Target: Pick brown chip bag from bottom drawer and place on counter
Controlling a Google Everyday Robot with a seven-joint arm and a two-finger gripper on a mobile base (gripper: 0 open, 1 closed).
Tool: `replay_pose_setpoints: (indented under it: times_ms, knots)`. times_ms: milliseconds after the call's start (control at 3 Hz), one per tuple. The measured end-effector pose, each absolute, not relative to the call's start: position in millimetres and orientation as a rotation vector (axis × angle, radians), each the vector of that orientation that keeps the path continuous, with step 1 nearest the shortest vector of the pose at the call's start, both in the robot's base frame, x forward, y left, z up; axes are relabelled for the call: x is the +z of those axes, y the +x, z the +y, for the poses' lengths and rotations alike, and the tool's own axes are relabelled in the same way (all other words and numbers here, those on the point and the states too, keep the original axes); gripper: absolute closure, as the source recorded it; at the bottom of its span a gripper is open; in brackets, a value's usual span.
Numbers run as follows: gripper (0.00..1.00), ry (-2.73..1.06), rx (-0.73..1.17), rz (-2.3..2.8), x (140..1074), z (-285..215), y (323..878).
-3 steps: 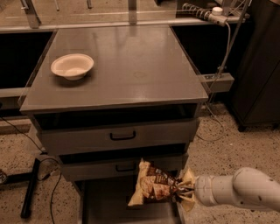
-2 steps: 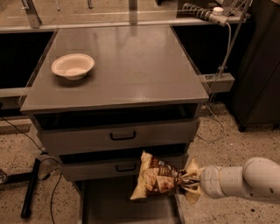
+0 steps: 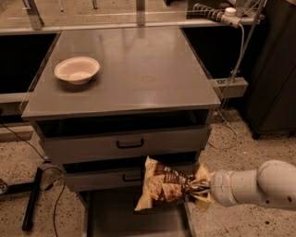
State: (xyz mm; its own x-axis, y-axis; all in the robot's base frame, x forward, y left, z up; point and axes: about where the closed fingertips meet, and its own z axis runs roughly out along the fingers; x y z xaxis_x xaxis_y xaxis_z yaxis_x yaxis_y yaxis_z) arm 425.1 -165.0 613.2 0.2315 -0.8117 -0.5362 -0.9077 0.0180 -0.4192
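One gripper [image 3: 200, 189] low right, fingers seemingly clamped on brown chip bag [image 3: 163, 186] — held above bottom drawer [image 3: 132, 218]

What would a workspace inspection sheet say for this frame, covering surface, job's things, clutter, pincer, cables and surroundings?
Surface: counter carries a white bowl on its left side.
Job's things: brown chip bag held in the air over the open bottom drawer, in front of the middle drawer; not on the counter.
Clutter: the bowl only.
Pincer: pincer at lower right, shut on the bag's right end.
Cables: white cable hangs from a power strip; black cable on the floor, left.
Surroundings: speckled floor; dark cabinet at right.
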Motion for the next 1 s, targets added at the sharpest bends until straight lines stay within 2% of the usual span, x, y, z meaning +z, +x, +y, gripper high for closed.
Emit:
replay_pose_setpoints:
  times_ms: [1000]
  knots:
    - [1.0, -1.955, -0.004, 1.357, 784.5, -132.3, 417.7]
